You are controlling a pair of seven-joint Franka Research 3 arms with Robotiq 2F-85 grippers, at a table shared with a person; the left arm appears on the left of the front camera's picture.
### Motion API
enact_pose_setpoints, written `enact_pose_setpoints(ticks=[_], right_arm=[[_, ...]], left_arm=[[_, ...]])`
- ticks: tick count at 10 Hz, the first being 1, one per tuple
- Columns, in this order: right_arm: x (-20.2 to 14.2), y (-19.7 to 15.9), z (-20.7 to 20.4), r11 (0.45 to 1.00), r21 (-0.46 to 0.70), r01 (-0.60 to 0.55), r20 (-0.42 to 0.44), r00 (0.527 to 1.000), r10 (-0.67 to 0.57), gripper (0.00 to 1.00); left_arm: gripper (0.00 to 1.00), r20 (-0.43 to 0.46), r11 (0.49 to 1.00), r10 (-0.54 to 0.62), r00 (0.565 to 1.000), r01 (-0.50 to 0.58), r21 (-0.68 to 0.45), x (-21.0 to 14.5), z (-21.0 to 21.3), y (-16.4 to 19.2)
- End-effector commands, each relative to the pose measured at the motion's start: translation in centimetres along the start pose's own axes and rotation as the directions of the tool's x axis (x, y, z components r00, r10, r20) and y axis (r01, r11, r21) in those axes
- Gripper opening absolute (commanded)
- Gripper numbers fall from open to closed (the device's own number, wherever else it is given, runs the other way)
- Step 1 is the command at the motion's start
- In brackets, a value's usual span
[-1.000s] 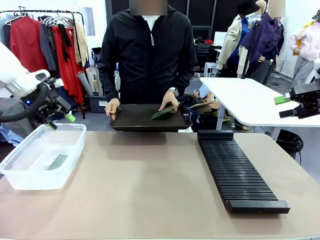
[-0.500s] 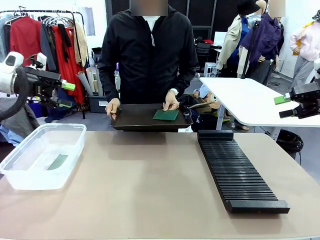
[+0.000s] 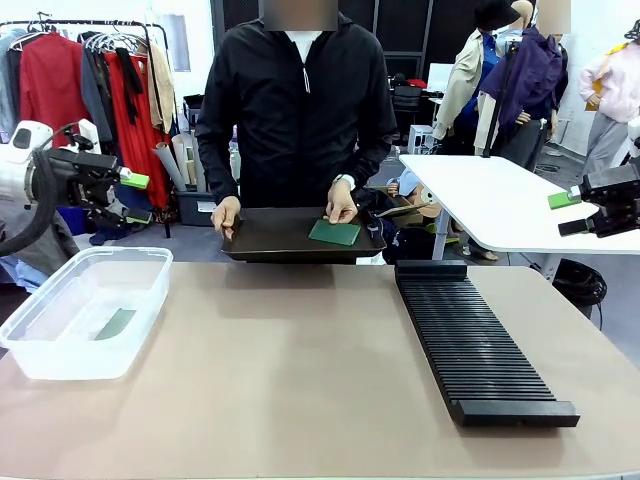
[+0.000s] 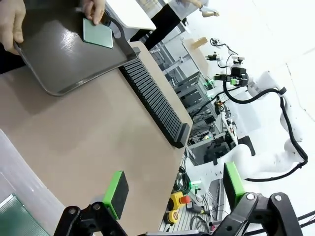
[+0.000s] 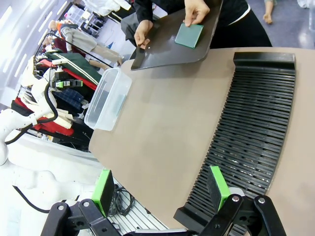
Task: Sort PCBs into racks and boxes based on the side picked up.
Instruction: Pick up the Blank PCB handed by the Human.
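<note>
A green PCB (image 3: pixel 334 232) lies flat on a black tray (image 3: pixel 270 238) that a person holds at the far edge, one hand (image 3: pixel 341 206) touching the board. Another PCB (image 3: pixel 116 323) rests in the clear box (image 3: pixel 60 290) at the left. The ribbed black rack (image 3: pixel 470 340) lies at the right, its slots bare. My left gripper (image 3: pixel 137 198) hovers open above and behind the box. My right gripper (image 3: pixel 567 213) hangs open beyond the rack's right side. In the left wrist view, the left gripper (image 4: pixel 174 189) holds nothing, with the tray's PCB (image 4: pixel 98 33) far off. The right gripper (image 5: pixel 161 189) stands wide to the right of the rack (image 5: pixel 256 132).
The brown table (image 3: pixel 300 370) has free room between box and rack. A white side table (image 3: pixel 480 200) stands at the back right, and a clothes rail (image 3: pixel 90 80) at the back left.
My left arm rose from above the box and turned its gripper level, pointing right. The person laid the PCB flat on the tray. The right arm stayed still.
</note>
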State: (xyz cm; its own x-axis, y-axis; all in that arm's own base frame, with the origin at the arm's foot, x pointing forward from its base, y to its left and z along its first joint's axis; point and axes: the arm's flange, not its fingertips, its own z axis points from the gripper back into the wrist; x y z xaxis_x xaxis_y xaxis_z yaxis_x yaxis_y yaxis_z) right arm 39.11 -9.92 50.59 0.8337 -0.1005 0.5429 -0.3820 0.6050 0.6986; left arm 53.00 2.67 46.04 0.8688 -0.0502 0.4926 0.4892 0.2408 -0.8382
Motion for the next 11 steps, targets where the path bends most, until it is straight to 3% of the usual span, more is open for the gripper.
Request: enact_pose_setpoints(ticks=[1,11], right_arm=[[0.08,0.19,-0.02,1.000,0.004,0.002,0.004,1.000,-0.002,1.00],[0.08,0.19,-0.02,1.000,0.004,0.002,0.004,1.000,-0.002,1.00]], left_arm=[[1.00,-0.001,1.000,-0.001,1.000,0.001,-0.003,-0.20,-0.07,-0.27],[1.00,-0.001,1.000,-0.001,1.000,0.001,-0.003,-0.20,-0.07,-0.27]])
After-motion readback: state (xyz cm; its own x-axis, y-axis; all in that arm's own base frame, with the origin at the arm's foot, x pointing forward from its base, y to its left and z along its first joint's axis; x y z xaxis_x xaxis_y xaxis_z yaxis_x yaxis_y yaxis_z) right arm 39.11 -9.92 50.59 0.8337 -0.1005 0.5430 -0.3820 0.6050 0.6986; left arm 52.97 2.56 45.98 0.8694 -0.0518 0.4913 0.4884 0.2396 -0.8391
